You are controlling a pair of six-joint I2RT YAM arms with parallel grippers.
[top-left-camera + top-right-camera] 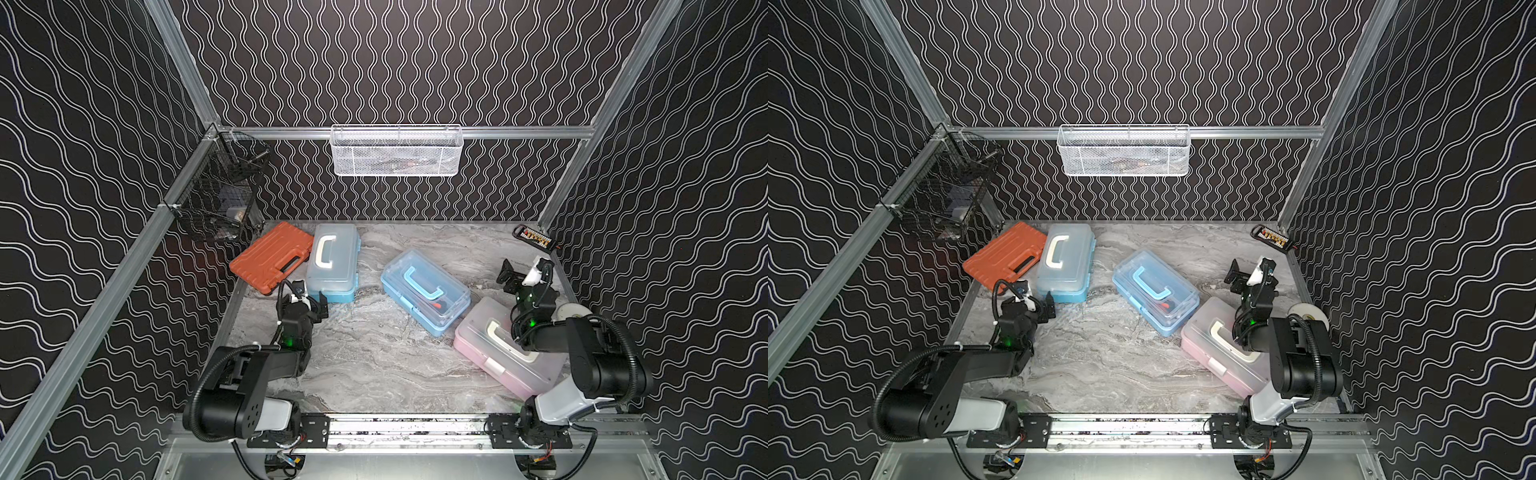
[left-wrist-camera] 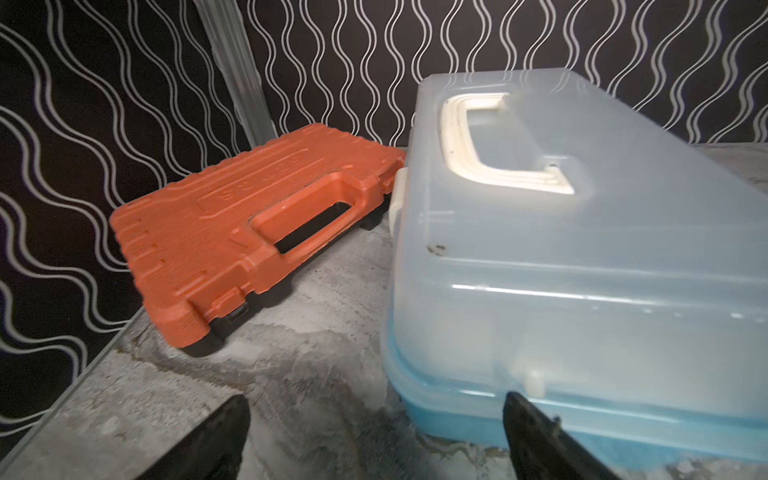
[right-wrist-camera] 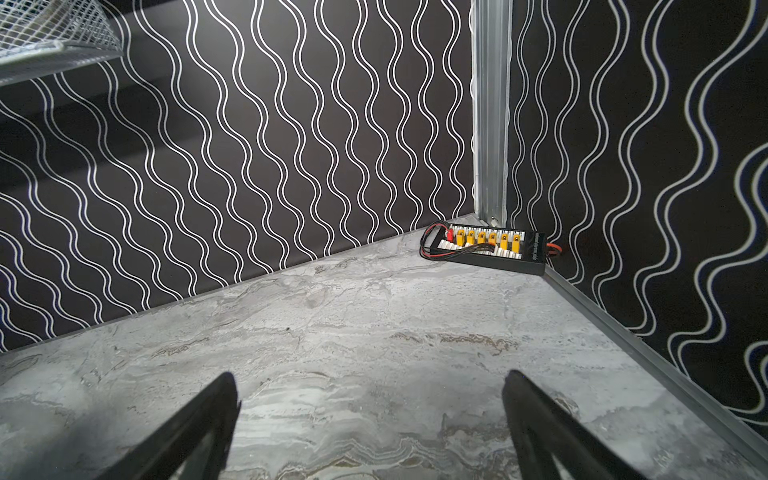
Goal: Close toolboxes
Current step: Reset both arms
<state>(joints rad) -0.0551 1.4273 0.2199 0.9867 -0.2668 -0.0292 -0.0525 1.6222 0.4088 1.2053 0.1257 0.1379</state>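
- you can't read the raised lettering on the flat orange ribbed case (image 2: 216, 232) or the print on the black charging board (image 3: 484, 247).
- light-blue toolbox with white handle (image 1: 332, 264): just beside that case, lid down.
- light-blue toolbox with blue handle (image 1: 424, 297): mid-table, something orange inside.
- pink toolbox with white handle (image 1: 473, 332): under your right arm.
- left gripper (image 2: 374, 411) and right gripper (image 3: 370, 386): both spread wide, gripping nothing.
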